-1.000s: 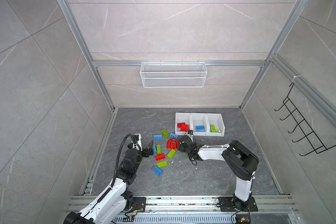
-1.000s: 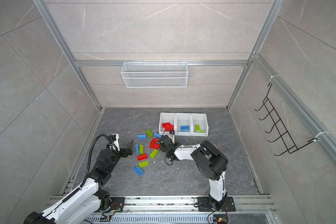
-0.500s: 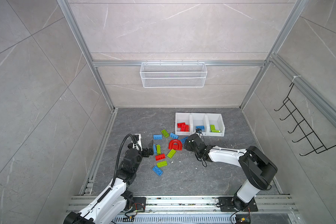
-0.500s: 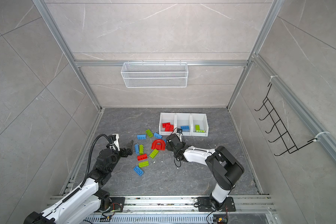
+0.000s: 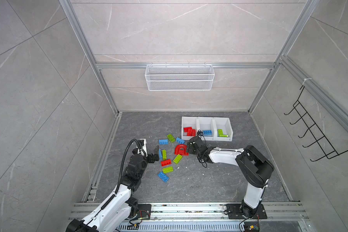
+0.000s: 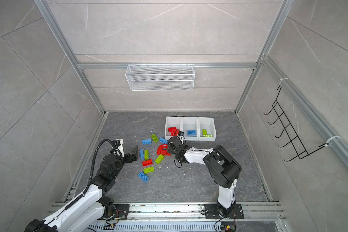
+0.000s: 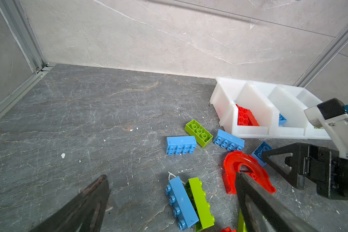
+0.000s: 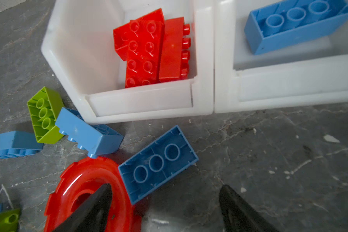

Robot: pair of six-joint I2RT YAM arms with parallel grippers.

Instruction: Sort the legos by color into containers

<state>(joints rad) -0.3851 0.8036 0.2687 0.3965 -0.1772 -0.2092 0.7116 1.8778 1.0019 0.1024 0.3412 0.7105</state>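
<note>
- Sorting is partway done. In both top views the three bins [image 5: 206, 119] hold one colour each: red nearest the pile, blue in the middle, green at the far end. About ten legos [image 5: 166, 162] lie loose on the floor [image 5: 209, 180].
- The right gripper [image 8: 166, 185] hangs low just in front of the red bin [image 8: 141, 100], jaws apart and empty. One finger shows over the arch [image 8: 84, 186], the other over bare floor. An upturned blue brick [image 8: 158, 162] lies just ahead of the gap, right against the arch.
- The step in hand looks like lining up the next pick. That is most likely the blue brick, though the arch could be the target.
- The next move calls for easing forward and down, with the wrist turned to match the brick's slant so the fingers straddle its short sides. Then the gripper must close, lift and carry the brick to the middle bin [image 8: 289, 80]. A finger could catch the arch on the way.
- The left gripper [image 7: 170, 176] hovers at the pile's other side, jaws wide apart and empty. It faces a blue-green pair [image 7: 179, 202] lying side by side.
</note>
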